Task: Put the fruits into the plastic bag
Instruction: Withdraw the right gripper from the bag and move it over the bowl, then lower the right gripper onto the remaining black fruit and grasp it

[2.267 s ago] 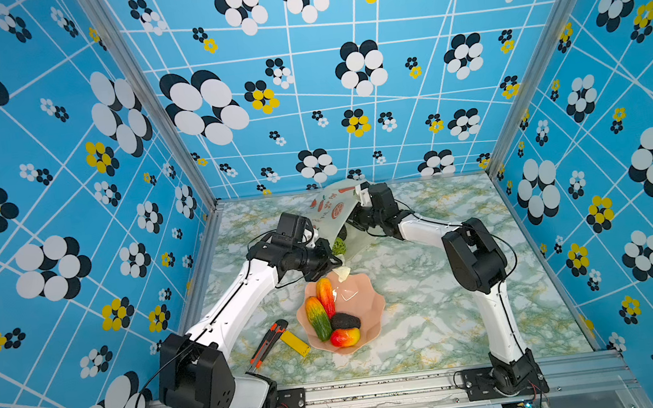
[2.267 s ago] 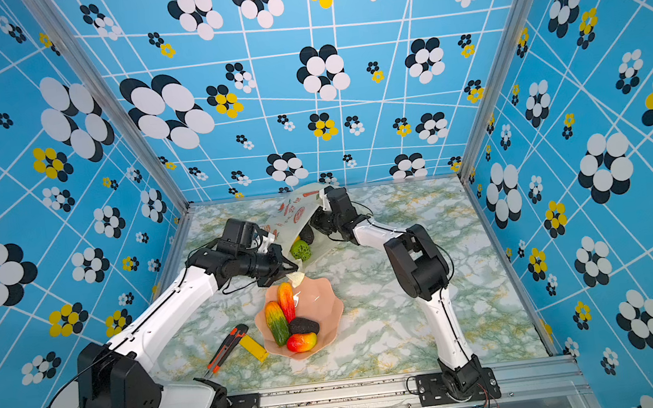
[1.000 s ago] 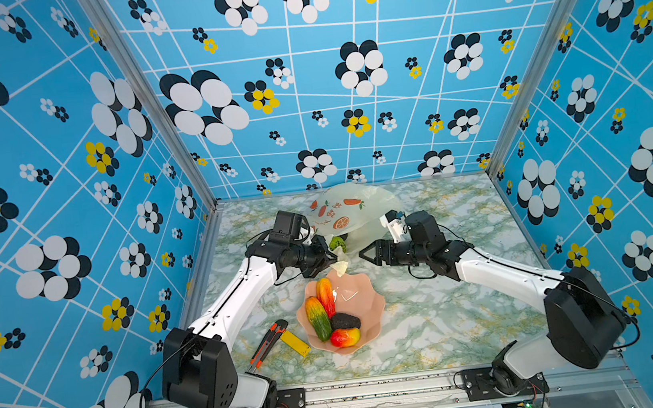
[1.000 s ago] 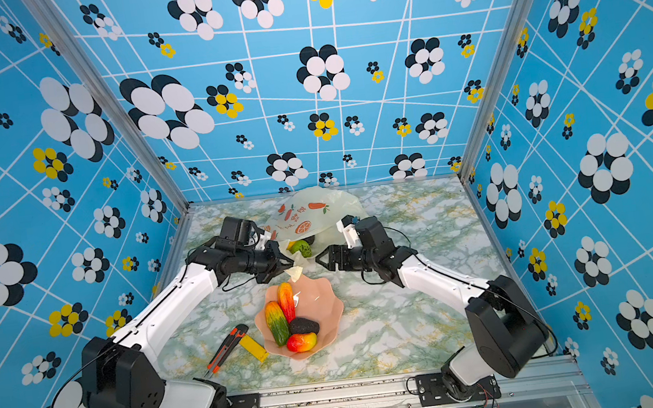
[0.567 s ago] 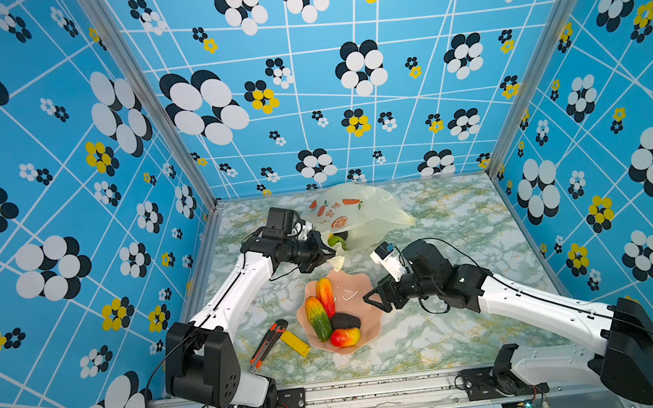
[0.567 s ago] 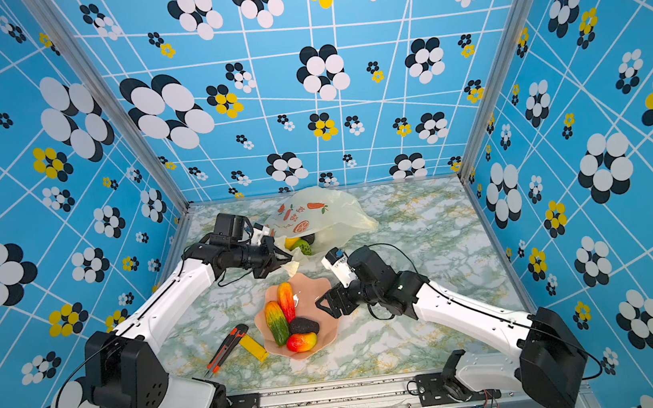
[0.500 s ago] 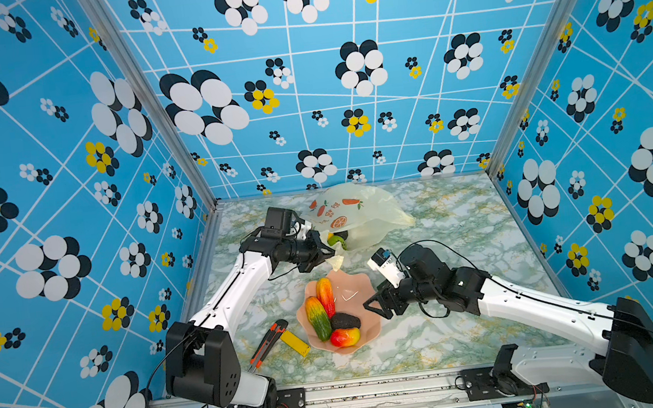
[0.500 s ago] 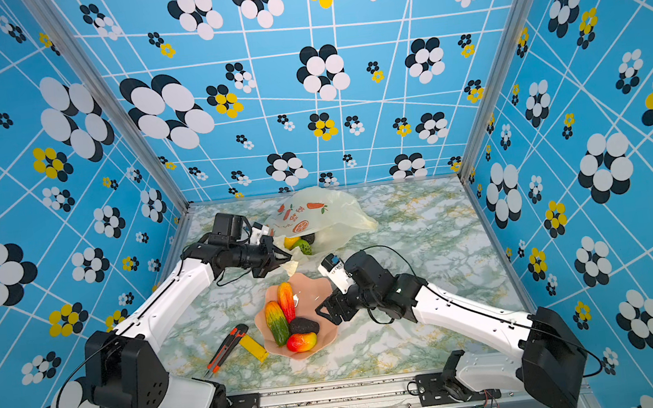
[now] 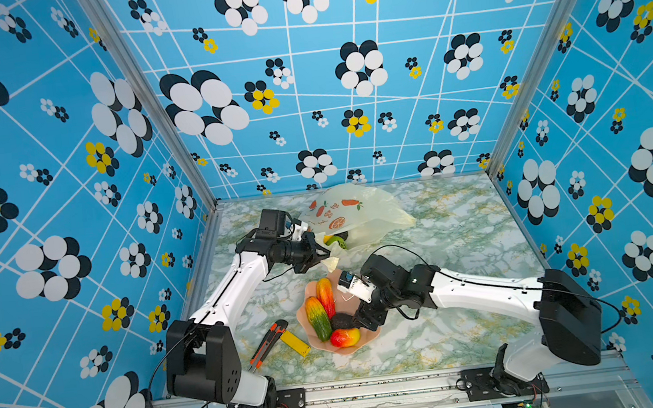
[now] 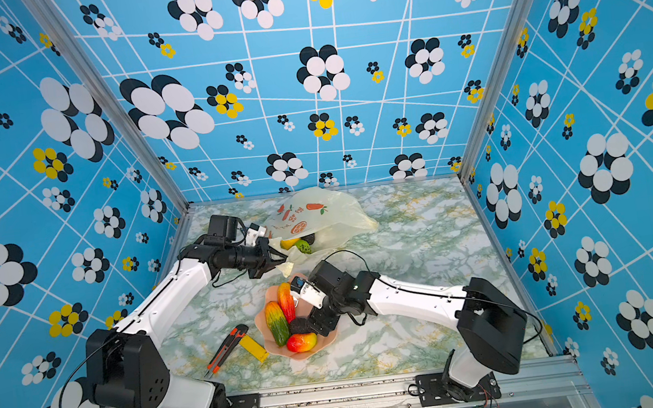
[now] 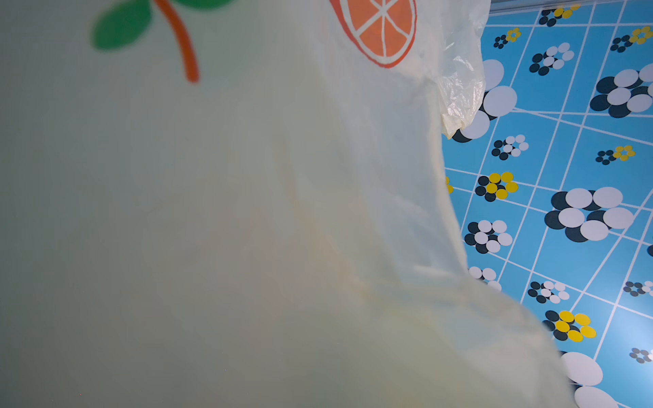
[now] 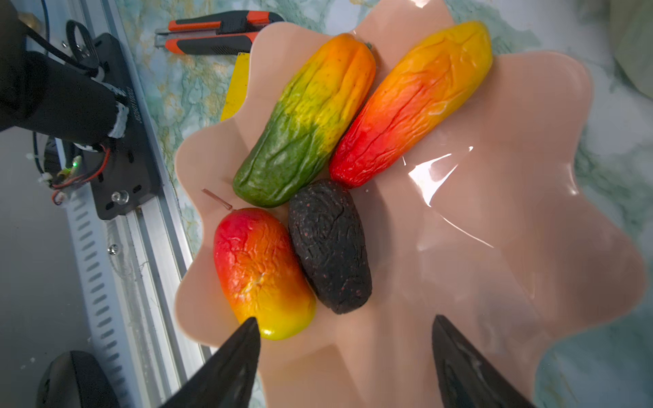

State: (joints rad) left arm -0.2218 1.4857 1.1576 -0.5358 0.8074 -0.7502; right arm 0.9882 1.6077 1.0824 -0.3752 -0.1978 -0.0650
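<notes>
The plastic bag (image 9: pixel 353 214) (image 10: pixel 314 219) lies at the back, its mouth facing forward; a yellow fruit and a green fruit (image 9: pixel 335 239) show inside it. My left gripper (image 9: pixel 324 255) is shut on the bag's lower edge, and the bag (image 11: pixel 247 212) covers the left wrist view. The pink bowl (image 9: pixel 373 331) (image 12: pixel 494 229) holds a green-orange piece (image 12: pixel 304 123), an orange-red piece (image 12: pixel 410 106), a black oval (image 12: pixel 328 247) and a mango (image 12: pixel 258 272). My right gripper (image 9: pixel 365 320) (image 12: pixel 344 335) hangs open over the bowl, just short of the black oval and mango, holding nothing.
An orange-black utility knife (image 9: pixel 267 341) (image 12: pixel 219 31) and a flat yellow block (image 9: pixel 295 342) lie on the marble table left of the bowl. Patterned blue walls close in three sides. A metal rail (image 9: pixel 379 387) runs along the front edge.
My right arm has swung from the bag's mouth forward and down over the bowl, its jaws narrowing a little. The left gripper keeps its hold on the bag's edge.
</notes>
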